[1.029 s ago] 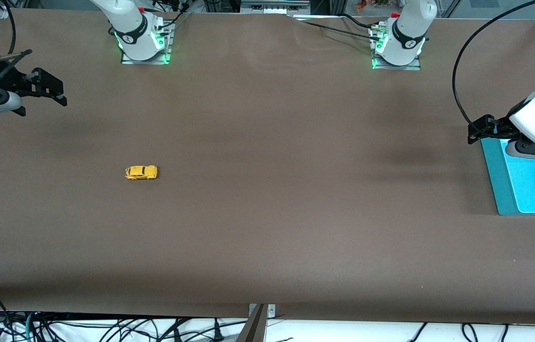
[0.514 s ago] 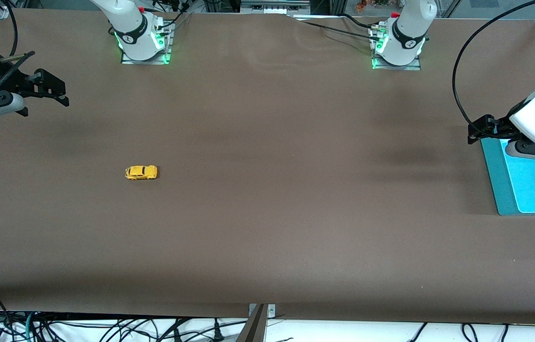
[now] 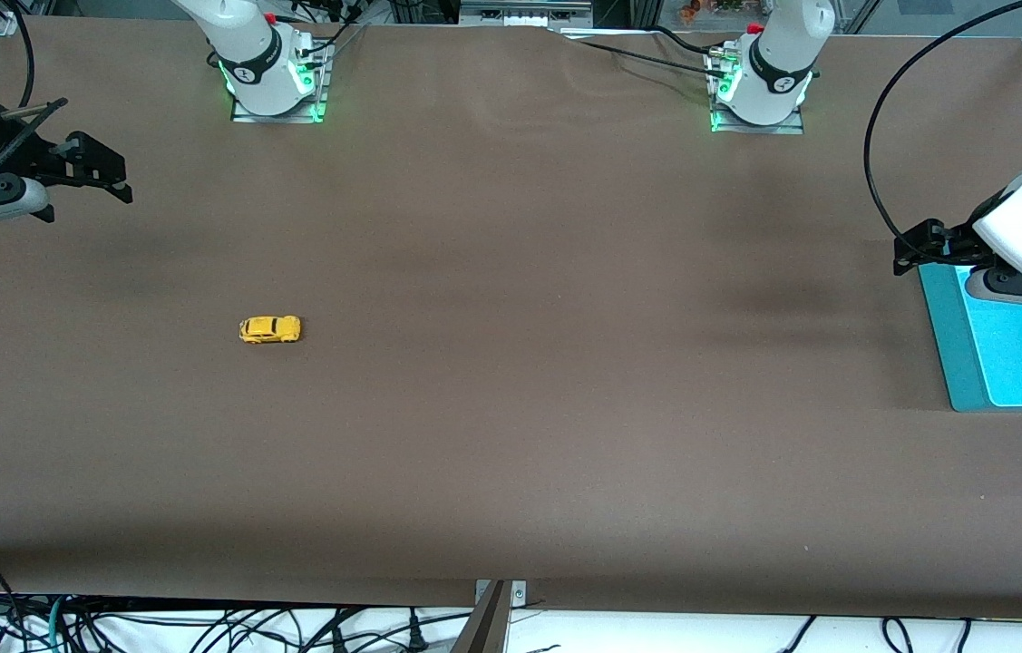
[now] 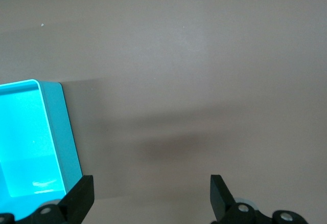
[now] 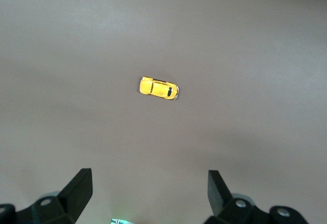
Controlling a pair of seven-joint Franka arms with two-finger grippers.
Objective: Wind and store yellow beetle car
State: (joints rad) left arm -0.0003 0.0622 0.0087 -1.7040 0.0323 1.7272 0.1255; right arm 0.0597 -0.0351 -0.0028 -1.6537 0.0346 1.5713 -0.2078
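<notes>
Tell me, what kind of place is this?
Probably a robotics lab: four robot arms bolted on a brown-covered table, loose cables along its edge, and only a tiny yellow toy car and a turquoise plastic tray set out as props.

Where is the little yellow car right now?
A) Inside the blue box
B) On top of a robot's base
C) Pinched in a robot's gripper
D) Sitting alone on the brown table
D: the yellow beetle car sits on its wheels on the bare brown table, toward the right arm's end, with nothing touching it; the right gripper and the left gripper are both open and empty.
</notes>
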